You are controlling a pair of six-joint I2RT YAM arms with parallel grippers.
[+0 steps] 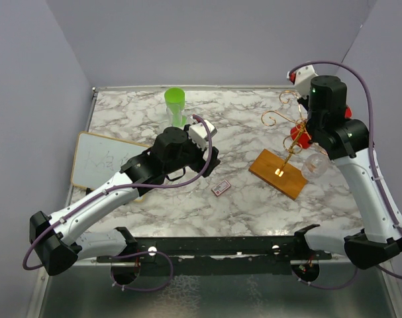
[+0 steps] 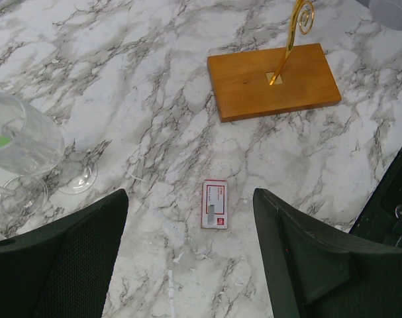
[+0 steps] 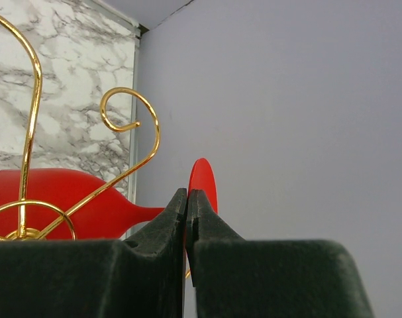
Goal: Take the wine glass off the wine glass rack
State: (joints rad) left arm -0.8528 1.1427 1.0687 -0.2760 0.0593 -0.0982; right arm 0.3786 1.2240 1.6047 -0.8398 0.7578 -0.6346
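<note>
My left gripper (image 2: 189, 218) is spread, idle over the worktop middle. Wine glass rack (image 1: 278, 173) stands near the right edge, red wine glass (image 3: 61, 199) hung in its hooks. Right gripper (image 3: 187, 199) is pressed together at the foot; it's gripping. I'd slide out along the wire, no twisting.

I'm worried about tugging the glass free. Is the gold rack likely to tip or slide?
Likely top-heavy: the wine glass rack is a slim wire post with a red wine glass hung high over a flat wooden base. The base may slide on the smooth marble table. The thin wire arms probably flex.
</note>
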